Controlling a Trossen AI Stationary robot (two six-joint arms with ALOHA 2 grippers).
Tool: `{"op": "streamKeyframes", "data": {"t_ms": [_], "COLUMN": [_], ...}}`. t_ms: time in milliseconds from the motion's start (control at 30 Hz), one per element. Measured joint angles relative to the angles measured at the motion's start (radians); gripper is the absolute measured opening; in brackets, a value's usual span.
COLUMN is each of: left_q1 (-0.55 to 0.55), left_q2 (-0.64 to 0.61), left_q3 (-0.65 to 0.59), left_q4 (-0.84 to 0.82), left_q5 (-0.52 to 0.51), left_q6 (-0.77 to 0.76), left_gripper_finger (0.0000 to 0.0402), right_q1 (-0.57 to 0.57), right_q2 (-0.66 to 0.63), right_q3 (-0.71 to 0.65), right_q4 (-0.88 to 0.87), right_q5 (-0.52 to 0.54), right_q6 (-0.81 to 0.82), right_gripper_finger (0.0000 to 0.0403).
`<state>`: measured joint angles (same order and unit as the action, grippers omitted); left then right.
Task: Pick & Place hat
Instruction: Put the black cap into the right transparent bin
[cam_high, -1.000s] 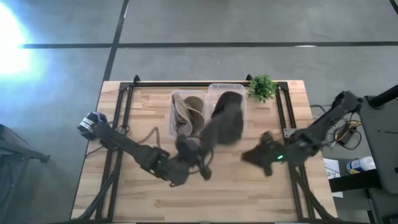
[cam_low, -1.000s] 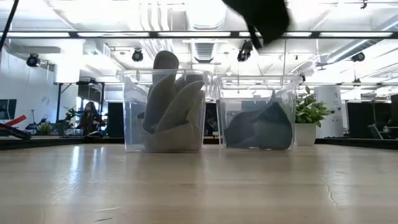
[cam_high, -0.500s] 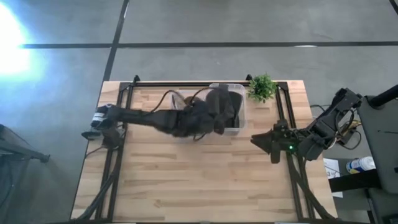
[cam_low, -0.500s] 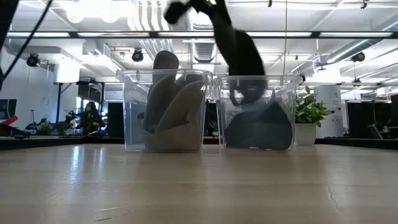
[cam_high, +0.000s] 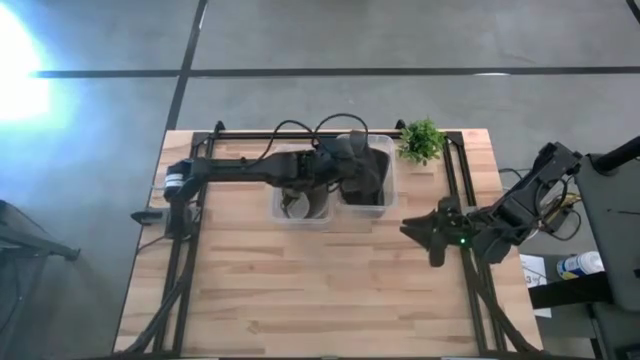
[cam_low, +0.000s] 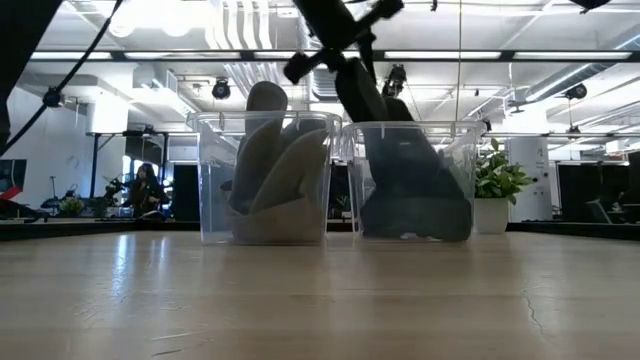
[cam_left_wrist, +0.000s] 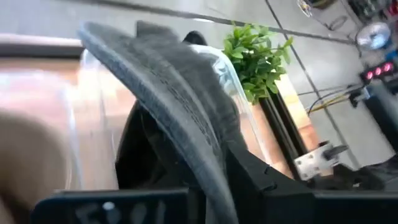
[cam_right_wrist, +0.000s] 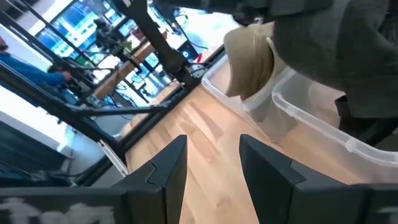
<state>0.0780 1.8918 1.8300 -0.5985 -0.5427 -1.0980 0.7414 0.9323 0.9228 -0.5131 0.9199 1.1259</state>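
A dark grey hat (cam_high: 366, 172) hangs slanting into the right clear bin (cam_high: 392, 178). In the low view the hat (cam_low: 385, 140) merges with other dark hats on the bin's floor (cam_low: 420, 215). My left gripper (cam_high: 338, 172) reaches in from the table's left, above the bins, and is shut on the hat. Its fingers show at the top of the low view (cam_low: 335, 45). My right gripper (cam_high: 425, 232) hovers open near the table's right edge, away from the bins (cam_right_wrist: 214, 165). My left gripper pinches the dark hat by its stitched brim edge (cam_left_wrist: 208, 163) between the two fingers. It comes from the table's left, slanting down. The hat hangs tilted below the fingers, with its lower part (cam_low: 400, 175) inside the right bin.
The left clear bin (cam_high: 300, 200) holds tan hats standing on edge (cam_low: 265, 165). A small green plant (cam_high: 421, 140) stands at the far right corner, just beyond the right bin. Black frame rails (cam_high: 455, 180) run along the table's sides. Bare wood lies on the near half (cam_high: 320, 290).
My left gripper has swung from the table's near middle toward the far edge, carrying the dark hat high and then lowering it into the right bin. My right gripper has drawn back toward the table's right edge.
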Motion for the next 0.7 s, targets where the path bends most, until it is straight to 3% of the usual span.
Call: {"op": "streamKeyframes", "data": {"t_ms": [167,467,700], "left_q1": [-0.009,-0.014,-0.018], "left_q2": [0.059,0.23,0.242], "left_q3": [-0.001,-0.003,-0.001], "left_q4": [0.187,0.259,0.275], "left_q5": [0.022,0.067,0.072], "left_q6": [0.212,0.2,0.25], "left_gripper_finger": [0.006,0.0062,0.0062], "right_q1": [0.0,0.002,0.005], "right_q2": [0.019,0.025,0.025], "right_q3": [-0.001,-0.003,-0.003], "right_q4": [-0.034,-0.138,-0.138], "right_q5": [-0.001,-0.031,-0.041], "right_q6": [0.05,0.205,0.214], "right_gripper_finger": [0.0144,0.0144,0.0144]}}
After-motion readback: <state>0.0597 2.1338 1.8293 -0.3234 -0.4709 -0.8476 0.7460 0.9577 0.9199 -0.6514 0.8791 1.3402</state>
